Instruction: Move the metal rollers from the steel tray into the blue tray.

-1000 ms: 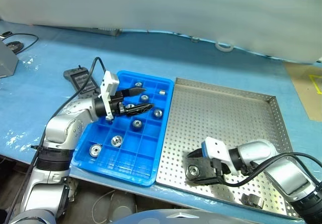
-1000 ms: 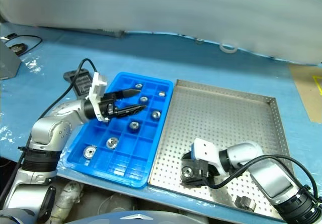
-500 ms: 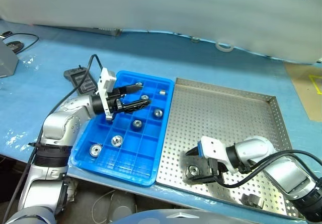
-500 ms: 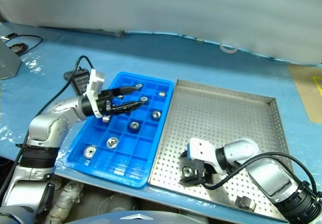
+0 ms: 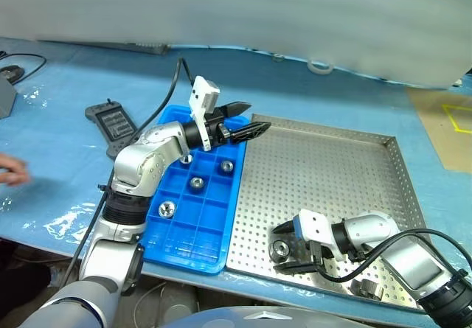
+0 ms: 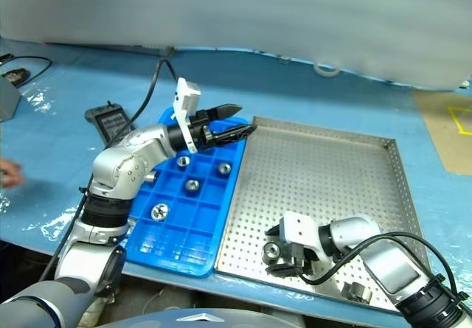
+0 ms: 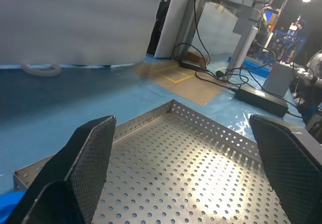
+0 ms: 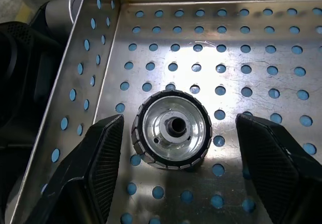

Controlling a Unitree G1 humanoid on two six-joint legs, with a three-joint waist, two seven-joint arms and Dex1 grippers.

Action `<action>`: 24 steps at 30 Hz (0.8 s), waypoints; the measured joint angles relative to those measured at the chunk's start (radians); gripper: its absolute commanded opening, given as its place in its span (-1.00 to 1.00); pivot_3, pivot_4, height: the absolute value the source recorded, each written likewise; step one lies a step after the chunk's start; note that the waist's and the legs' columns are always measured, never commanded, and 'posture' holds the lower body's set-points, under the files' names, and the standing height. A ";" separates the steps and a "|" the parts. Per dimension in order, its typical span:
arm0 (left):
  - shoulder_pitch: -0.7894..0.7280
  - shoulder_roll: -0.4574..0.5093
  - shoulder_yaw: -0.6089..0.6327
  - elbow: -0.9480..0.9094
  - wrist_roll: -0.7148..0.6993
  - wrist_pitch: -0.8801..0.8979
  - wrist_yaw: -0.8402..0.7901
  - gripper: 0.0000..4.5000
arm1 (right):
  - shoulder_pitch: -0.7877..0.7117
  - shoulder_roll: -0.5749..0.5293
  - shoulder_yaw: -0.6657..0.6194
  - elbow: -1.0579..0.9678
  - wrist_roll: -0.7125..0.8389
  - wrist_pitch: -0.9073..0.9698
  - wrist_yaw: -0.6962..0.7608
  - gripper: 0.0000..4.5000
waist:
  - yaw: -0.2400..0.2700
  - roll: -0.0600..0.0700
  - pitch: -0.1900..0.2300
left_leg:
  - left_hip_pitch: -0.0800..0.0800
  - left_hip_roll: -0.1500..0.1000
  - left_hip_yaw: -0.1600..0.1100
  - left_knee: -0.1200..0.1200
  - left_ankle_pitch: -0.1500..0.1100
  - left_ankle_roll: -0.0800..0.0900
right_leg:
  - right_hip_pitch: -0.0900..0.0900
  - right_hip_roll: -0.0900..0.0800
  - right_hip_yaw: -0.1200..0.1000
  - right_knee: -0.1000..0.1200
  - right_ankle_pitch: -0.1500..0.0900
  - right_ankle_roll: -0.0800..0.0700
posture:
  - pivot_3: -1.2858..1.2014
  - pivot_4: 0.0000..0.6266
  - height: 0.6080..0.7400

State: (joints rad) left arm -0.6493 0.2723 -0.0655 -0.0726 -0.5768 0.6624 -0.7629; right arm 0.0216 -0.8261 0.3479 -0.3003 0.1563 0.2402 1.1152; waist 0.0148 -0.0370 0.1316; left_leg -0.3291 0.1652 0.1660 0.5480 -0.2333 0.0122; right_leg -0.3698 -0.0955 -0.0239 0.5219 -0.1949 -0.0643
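Note:
The steel tray lies on the right and the blue tray against its left side. Several metal rollers sit in the blue tray's compartments. One roller lies flat in the steel tray's near left corner. My right gripper is open, with a finger on each side of that roller and a gap to both. Another roller rests by the steel tray's near rim. My left gripper is open and holds nothing, raised over the two trays' far edge and pointing across the steel tray.
A black handheld controller with a cable lies left of the blue tray. A person's hand shows at the left edge. A roll of tape lies at the table's far side. A pale sheet hangs behind.
My left arm swung right and up, from over the blue tray's compartments to the steel tray's far left corner. The right gripper sank slightly around the roller. The view shifted, and a hand came in at the left.

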 measured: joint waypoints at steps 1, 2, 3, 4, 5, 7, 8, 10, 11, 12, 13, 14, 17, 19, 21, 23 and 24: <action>-0.005 0.004 -0.002 0.000 0.010 0.000 0.005 1.00 | -0.002 0.006 0.004 0.007 0.000 -0.005 0.002 0.26 | 0.000 0.000 0.000 | 0.000 0.000 0.000 0.000 0.000 0.000 | 0.001 0.000 0.000 0.000 0.000 0.000 | -0.05 -0.52 1.00; -0.008 0.008 -0.002 -0.001 0.011 0.000 0.008 1.00 | -0.005 0.015 0.008 0.012 -0.003 -0.006 -0.003 0.10 | 0.000 -0.001 0.000 | 0.001 0.000 0.000 0.001 0.000 0.000 | 0.002 0.000 0.000 0.000 0.000 0.000 | -0.05 -0.52 1.00; -0.009 0.013 -0.002 -0.002 0.012 0.001 0.009 1.00 | -0.008 0.021 0.009 0.016 -0.009 -0.005 -0.008 -0.04 | 0.000 -0.001 -0.001 | 0.002 0.000 0.000 0.001 0.000 0.000 | 0.003 0.000 0.000 0.000 0.000 0.000 | -0.05 -0.52 1.00; -0.009 0.020 -0.002 -0.006 0.012 0.004 0.011 1.00 | -0.014 0.030 0.012 0.018 -0.017 -0.003 -0.012 -0.19 | 0.000 -0.001 -0.001 | 0.003 0.000 0.000 0.000 0.000 0.000 | 0.003 0.000 0.000 0.000 0.000 0.000 | -0.04 -0.52 1.00; -0.008 0.028 -0.002 -0.014 0.013 0.007 0.013 1.00 | -0.016 0.038 0.018 0.015 -0.018 -0.002 -0.015 -0.23 | 0.000 -0.001 -0.001 | 0.003 0.000 0.000 0.000 0.000 0.000 | 0.003 0.001 0.000 0.000 0.000 0.000 | -0.04 -0.52 1.00; -0.006 0.058 0.000 -0.045 0.015 0.028 0.030 1.00 | -0.021 0.056 0.029 0.005 -0.018 0.015 -0.021 -0.25 | -0.001 -0.001 -0.001 | 0.003 0.002 0.000 -0.001 0.000 -0.001 | 0.002 0.002 0.000 0.000 0.000 0.000 | -0.03 -0.52 1.00; -0.003 0.072 0.004 -0.067 0.012 0.042 0.037 1.00 | -0.021 0.060 0.034 -0.003 -0.018 0.027 -0.021 -0.25 | -0.001 -0.001 -0.001 | 0.003 0.002 0.000 -0.001 0.000 -0.001 | 0.001 0.002 0.000 0.000 0.000 0.000 | -0.03 -0.52 1.00; 0.019 0.104 0.025 -0.119 0.006 0.073 0.058 1.00 | -0.024 0.068 0.040 -0.009 -0.018 0.039 -0.023 -0.25 | -0.001 -0.001 -0.001 | 0.002 0.002 0.000 -0.002 0.001 -0.002 | 0.000 0.002 0.000 0.000 0.000 0.000 | -0.01 -0.52 1.00; 0.039 0.128 0.039 -0.151 0.003 0.096 0.071 1.00 | -0.023 0.069 0.039 -0.009 -0.018 0.040 -0.024 -0.25 | -0.001 0.000 -0.001 | 0.002 0.002 0.000 -0.002 0.002 -0.004 | 0.000 0.002 0.000 0.000 0.000 0.000 | 0.00 -0.52 1.00; 0.051 0.142 0.047 -0.169 0.000 0.110 0.079 1.00 | -0.022 0.069 0.039 -0.009 -0.018 0.041 -0.025 -0.25 | 0.000 0.000 -0.001 | 0.002 0.002 0.000 -0.002 0.002 -0.004 | 0.000 0.002 0.000 0.000 0.000 0.000 | 0.00 -0.52 1.00; 0.071 0.159 0.063 -0.193 -0.008 0.130 0.091 1.00 | -0.025 0.070 0.040 -0.009 -0.018 0.044 -0.025 -0.25 | 0.000 0.000 0.000 | 0.002 0.002 0.000 -0.002 0.002 -0.004 | 0.001 0.002 0.000 0.000 0.000 0.000 | 0.02 -0.52 1.00; 0.092 0.176 0.079 -0.218 -0.018 0.150 0.101 1.00 | -0.027 0.072 0.039 -0.007 -0.017 0.047 -0.024 -0.25 | 0.002 0.000 0.000 | 0.002 0.002 0.000 -0.002 0.000 -0.007 | 0.001 0.002 0.000 0.000 0.000 0.000 | 0.03 -0.52 1.00; 0.137 0.216 0.130 -0.285 -0.055 0.207 0.131 1.00 | -0.055 0.092 0.033 0.019 0.003 0.069 -0.020 -0.25 | 0.006 0.001 0.000 | 0.002 0.001 -0.001 -0.001 0.000 -0.007 | 0.002 0.002 -0.001 0.000 0.000 0.000 | 0.04 -0.52 1.00; 0.156 0.225 0.177 -0.333 -0.094 0.247 0.161 1.00 | -0.081 0.092 0.007 0.056 0.024 0.074 -0.013 -0.25 | 0.014 0.003 0.001 | 0.004 0.000 -0.002 -0.001 0.000 -0.007 | 0.001 0.001 -0.001 0.000 0.000 0.000 | 0.06 -0.52 1.00; 0.178 0.232 0.214 -0.364 -0.130 0.267 0.174 1.00 | -0.117 0.101 -0.028 0.094 0.049 0.090 -0.010 -0.25 | 0.021 0.003 0.002 | 0.003 0.000 -0.002 -0.001 0.001 -0.009 | 0.001 0.001 0.000 0.000 0.000 0.000 | 0.07 -0.52 1.00; 0.214 0.251 0.247 -0.381 -0.160 0.278 0.177 1.00 | -0.176 0.134 -0.088 0.132 0.088 0.112 -0.022 -0.25 | 0.026 0.003 0.002 | 0.003 0.000 -0.002 -0.002 0.002 -0.008 | -0.001 0.002 -0.001 0.000 0.000 0.000 | 0.09 -0.52 1.00; 0.231 0.258 0.258 -0.385 -0.173 0.282 0.177 1.00 | -0.202 0.149 -0.110 0.142 0.103 0.119 -0.027 -0.25 | 0.027 0.004 0.002 | 0.002 0.000 -0.002 -0.002 0.003 -0.006 | -0.002 0.002 -0.001 0.000 0.000 0.000 | 0.09 -0.52 1.00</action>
State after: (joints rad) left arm -0.4187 0.5298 0.1926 -0.4578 -0.7495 0.9441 -0.5858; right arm -0.1805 -0.6769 0.2377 -0.1579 0.2594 0.3591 1.0883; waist 0.0417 -0.0333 0.1337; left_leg -0.3272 0.1651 0.1641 0.5462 -0.2300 0.0058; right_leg -0.3720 -0.0938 -0.0244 0.5223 -0.1950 -0.0646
